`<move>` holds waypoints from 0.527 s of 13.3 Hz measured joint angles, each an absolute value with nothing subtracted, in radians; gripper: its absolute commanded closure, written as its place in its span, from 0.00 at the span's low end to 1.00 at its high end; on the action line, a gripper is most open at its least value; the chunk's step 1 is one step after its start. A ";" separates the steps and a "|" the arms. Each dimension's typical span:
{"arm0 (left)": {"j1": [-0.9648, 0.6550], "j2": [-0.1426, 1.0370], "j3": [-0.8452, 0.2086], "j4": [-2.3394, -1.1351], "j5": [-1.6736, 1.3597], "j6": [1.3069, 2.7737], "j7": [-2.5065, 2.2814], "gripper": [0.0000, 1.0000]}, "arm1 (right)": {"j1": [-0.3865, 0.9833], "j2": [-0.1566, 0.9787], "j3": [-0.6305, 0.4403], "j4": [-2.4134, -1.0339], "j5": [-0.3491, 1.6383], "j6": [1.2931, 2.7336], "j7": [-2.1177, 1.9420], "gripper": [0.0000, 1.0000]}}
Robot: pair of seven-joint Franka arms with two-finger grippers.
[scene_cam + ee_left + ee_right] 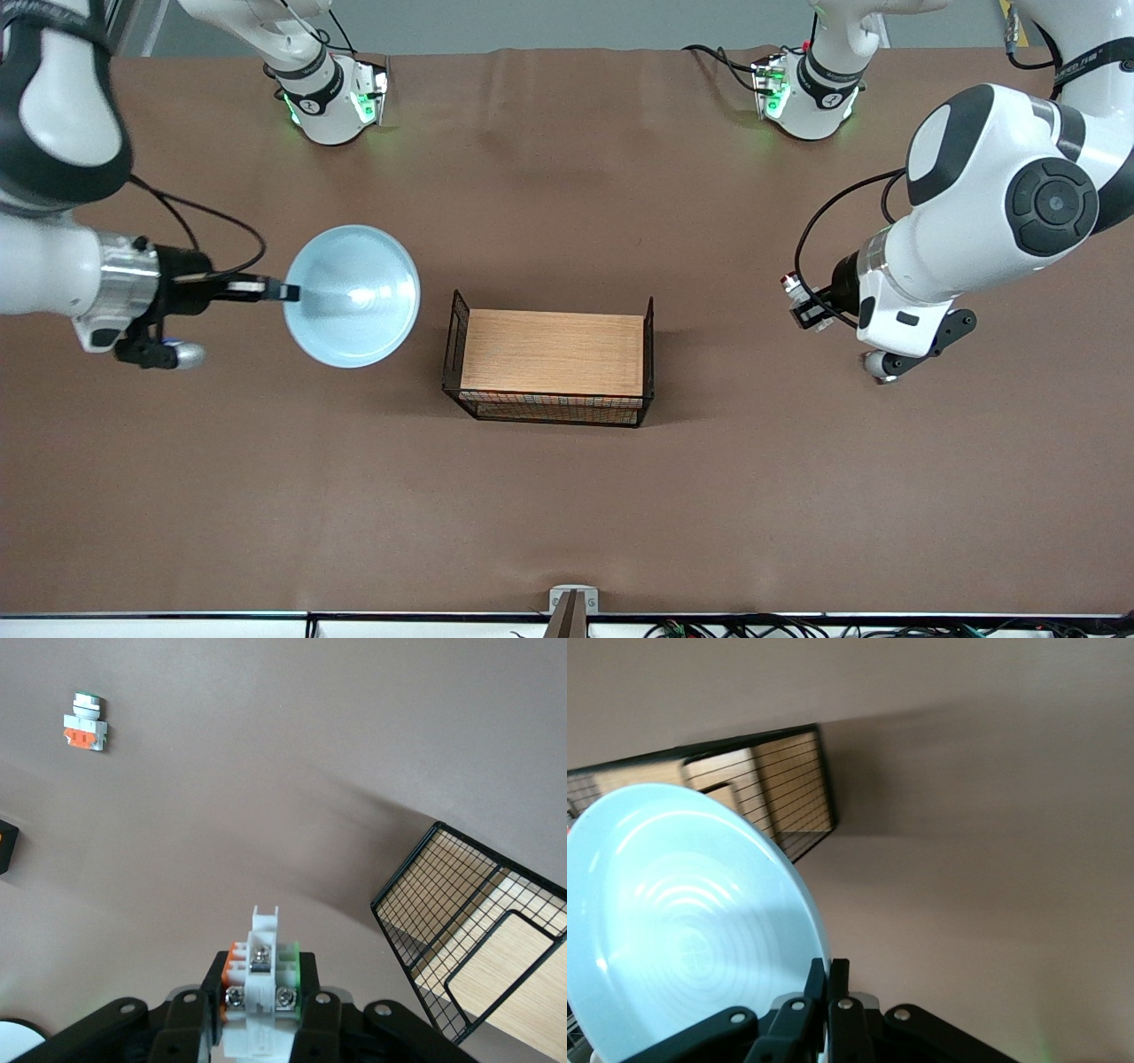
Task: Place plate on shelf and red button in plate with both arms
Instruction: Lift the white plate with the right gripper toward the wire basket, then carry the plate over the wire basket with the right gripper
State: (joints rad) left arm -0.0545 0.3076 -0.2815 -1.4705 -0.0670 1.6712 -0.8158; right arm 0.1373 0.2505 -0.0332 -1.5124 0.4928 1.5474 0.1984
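Note:
The pale blue plate [352, 295] is held by its rim, tilted, in my right gripper [288, 291], over the table beside the basket at the right arm's end. In the right wrist view the plate [682, 921] fills one side and my right gripper [837, 973] is shut on its edge. My left gripper [806, 306] is shut on the red button [795, 291], a small white-grey switch part with a red tip, over the table at the left arm's end. The left wrist view shows the button [263, 979] with green and orange sides clamped in my left gripper [262, 992].
A black wire basket [461, 330] with a wooden board inside stands at mid-table; it also shows in the left wrist view [416, 930] and the right wrist view [793, 788]. A white switch piece with an orange-red block [86, 724] and a dark box [4, 843] lie on the table.

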 measured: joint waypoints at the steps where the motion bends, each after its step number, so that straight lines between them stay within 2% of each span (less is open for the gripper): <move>1: -0.054 0.308 -0.282 -1.470 -0.067 1.671 -0.816 0.80 | 0.184 0.236 -0.033 -1.521 0.493 1.578 0.233 1.00; 7: -0.054 0.308 -0.282 -1.470 -0.067 1.671 -0.817 0.80 | 0.457 0.193 -0.031 -1.680 0.494 1.941 0.424 1.00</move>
